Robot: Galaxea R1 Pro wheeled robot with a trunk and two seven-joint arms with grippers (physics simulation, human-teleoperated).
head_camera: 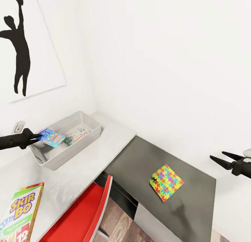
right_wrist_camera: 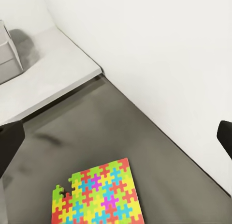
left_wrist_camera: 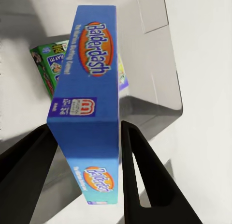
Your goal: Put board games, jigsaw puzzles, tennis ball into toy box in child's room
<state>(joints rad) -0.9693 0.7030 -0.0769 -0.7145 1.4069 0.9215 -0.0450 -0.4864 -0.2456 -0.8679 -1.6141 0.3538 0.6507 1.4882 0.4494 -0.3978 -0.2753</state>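
Blue board game [left_wrist_camera: 89, 108] sits clamped in left tool [left_wrist_camera: 87, 137], over toy box [head_camera: 91, 121].

You see three board games: Balderdash [head_camera: 51, 137], a green-edged one [head_camera: 77, 135] and Skip-Bo [head_camera: 21, 217]; one jigsaw puzzle [head_camera: 166, 182]; one toy box [head_camera: 91, 121].

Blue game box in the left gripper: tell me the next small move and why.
Probably open the left gripper and let go. The blue game box is clamped between its fingers over the toy box, where the green-edged game already lies, so a release should drop it inside.
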